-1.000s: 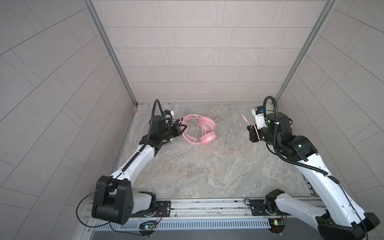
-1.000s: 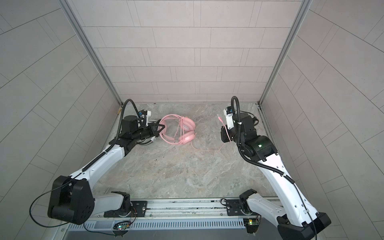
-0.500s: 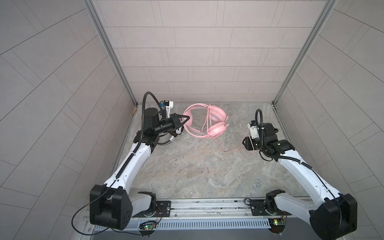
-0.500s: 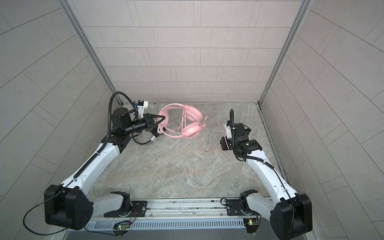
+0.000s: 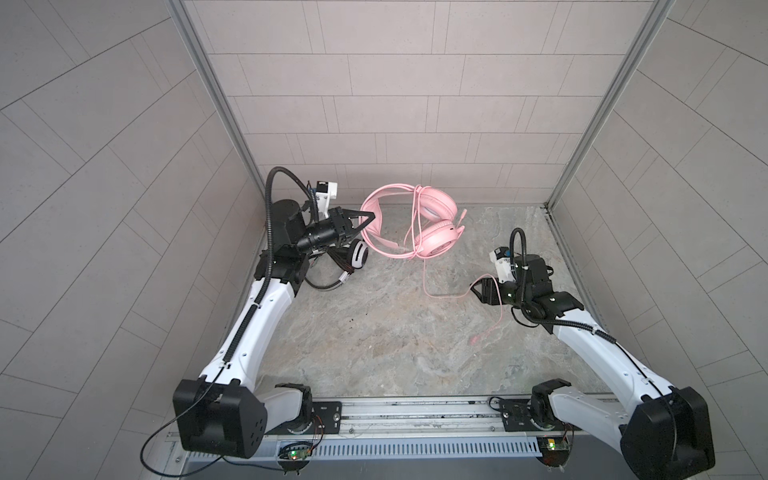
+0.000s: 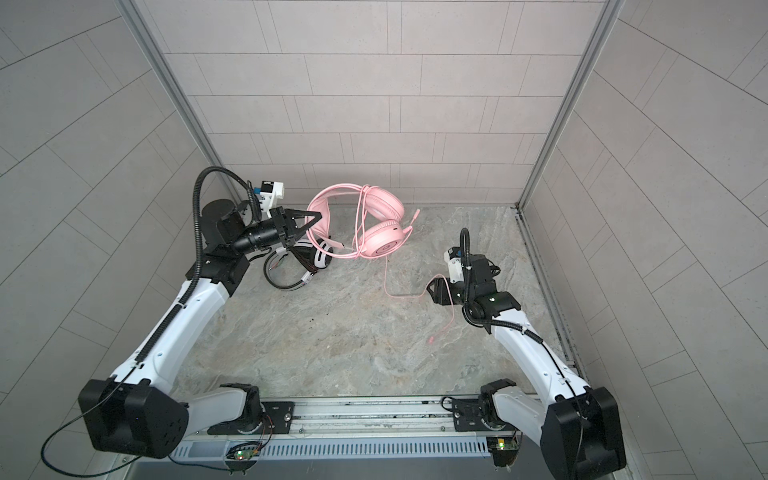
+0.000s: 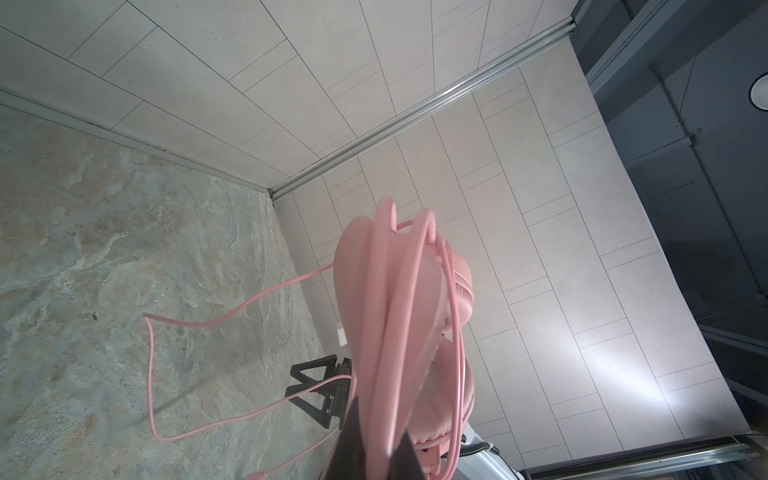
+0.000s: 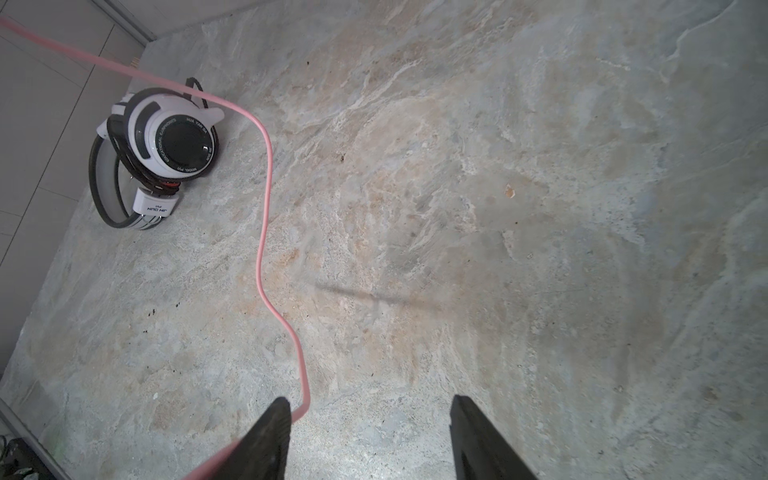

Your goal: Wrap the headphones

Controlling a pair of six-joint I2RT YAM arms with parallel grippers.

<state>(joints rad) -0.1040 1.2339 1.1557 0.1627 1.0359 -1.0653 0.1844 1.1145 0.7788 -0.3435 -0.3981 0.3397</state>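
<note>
Left gripper pinches the band of the pink headphones, lifted near 12 o'clock on the table. Right gripper, at 3 o'clock, has its jaws spread, and the pink cable drapes over one jaw. I think the next loop goes best if it pinches the cable again and keeps it tight. White-and-black headphones lie at 10 o'clock, already bundled.
</note>
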